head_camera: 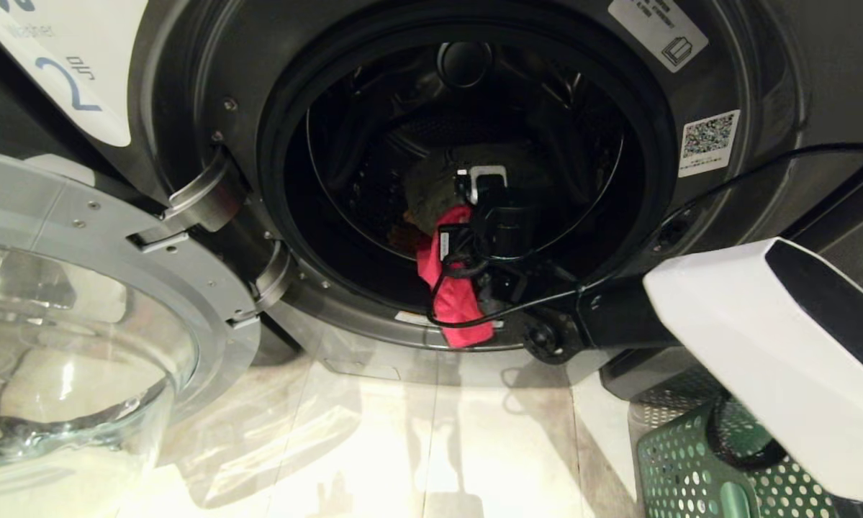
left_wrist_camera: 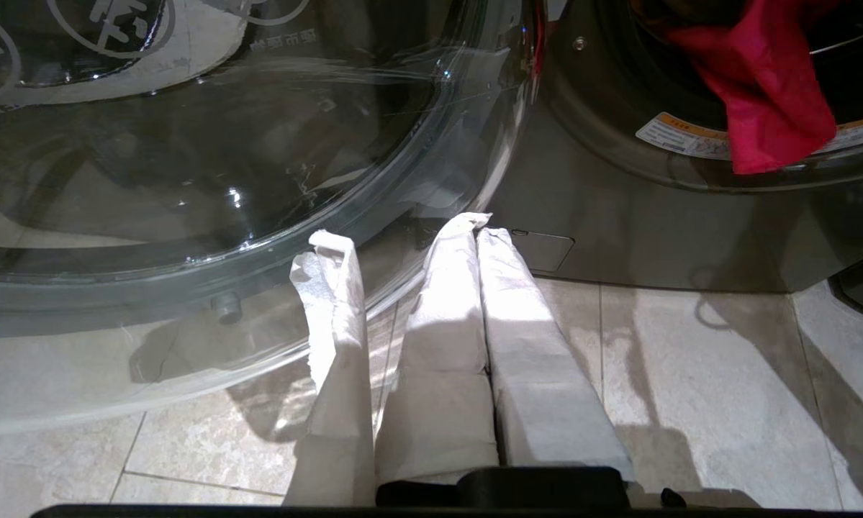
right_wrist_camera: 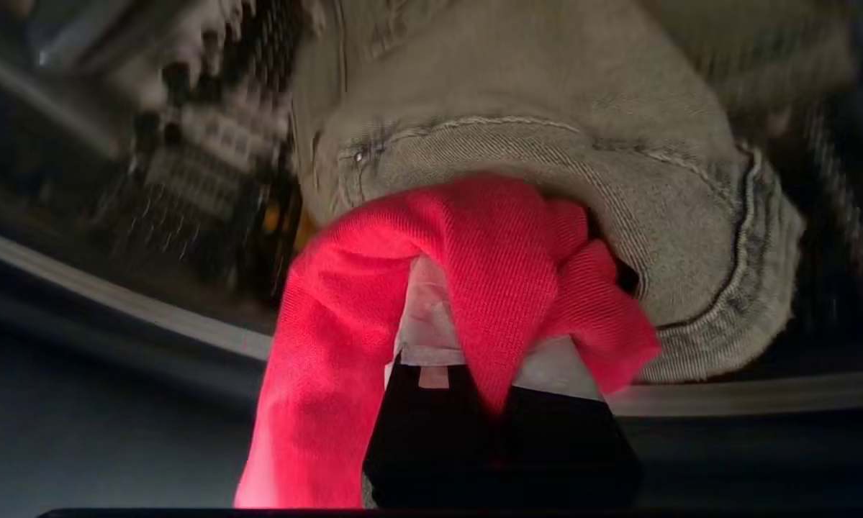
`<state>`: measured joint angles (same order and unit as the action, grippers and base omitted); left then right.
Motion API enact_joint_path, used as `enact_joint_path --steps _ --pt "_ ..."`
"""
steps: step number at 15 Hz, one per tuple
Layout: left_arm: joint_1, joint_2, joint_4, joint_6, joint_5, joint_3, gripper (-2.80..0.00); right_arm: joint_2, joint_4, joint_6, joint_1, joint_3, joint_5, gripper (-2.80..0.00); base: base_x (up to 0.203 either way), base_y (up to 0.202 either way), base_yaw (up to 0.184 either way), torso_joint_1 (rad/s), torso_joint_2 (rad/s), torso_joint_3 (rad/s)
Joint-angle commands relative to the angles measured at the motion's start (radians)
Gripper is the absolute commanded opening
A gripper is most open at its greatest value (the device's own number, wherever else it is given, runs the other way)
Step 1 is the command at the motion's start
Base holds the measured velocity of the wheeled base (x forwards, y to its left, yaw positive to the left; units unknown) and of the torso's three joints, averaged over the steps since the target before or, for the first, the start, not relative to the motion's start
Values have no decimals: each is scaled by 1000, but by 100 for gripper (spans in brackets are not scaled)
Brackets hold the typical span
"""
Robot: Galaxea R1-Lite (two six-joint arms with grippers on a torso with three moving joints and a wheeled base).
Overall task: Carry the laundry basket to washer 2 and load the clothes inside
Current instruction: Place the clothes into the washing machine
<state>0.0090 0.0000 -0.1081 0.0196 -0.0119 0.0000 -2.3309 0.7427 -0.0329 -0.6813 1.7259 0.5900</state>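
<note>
Washer 2 [head_camera: 762, 57] stands with its door swung open, a white label with the numeral 2 [head_camera: 78, 79] at its upper left. My right gripper [head_camera: 468, 198] reaches into the drum and is shut on the pink-red clothes [head_camera: 453, 295]. In the right wrist view the fabric [right_wrist_camera: 330, 345] drapes over my right gripper [right_wrist_camera: 489, 316] and hangs down over the door seal. A grey denim garment [right_wrist_camera: 546, 86] lies in the drum behind it. The green laundry basket [head_camera: 683, 460] sits on the floor at the lower right, under my right arm. My left gripper [left_wrist_camera: 479, 229] is parked low, shut and empty.
The open glass door [head_camera: 78, 237] juts out on the left, close to my left gripper's white-wrapped fingers [left_wrist_camera: 445, 324]. A black cable [head_camera: 762, 165] runs along the right arm across the washer front. Pale tiled floor [head_camera: 431, 446] lies below the opening.
</note>
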Motion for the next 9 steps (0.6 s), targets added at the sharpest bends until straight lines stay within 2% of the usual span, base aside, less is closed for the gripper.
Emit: enact_joint_path --steps 1,3,5,9 --pt "0 2 -2 0 0 40 -280 -158 118 -119 9 106 3 -280 0 0 0 0 0 0" --pt "1 2 -1 0 0 40 -280 -235 192 -217 24 208 -4 -280 0 0 0 0 0 0" --pt "0 2 -1 0 0 40 -280 -268 312 -338 48 238 -44 -280 0 0 0 0 0 0" --pt "0 2 -2 0 0 40 -280 -268 540 -460 97 239 -185 -280 0 0 0 0 0 0"
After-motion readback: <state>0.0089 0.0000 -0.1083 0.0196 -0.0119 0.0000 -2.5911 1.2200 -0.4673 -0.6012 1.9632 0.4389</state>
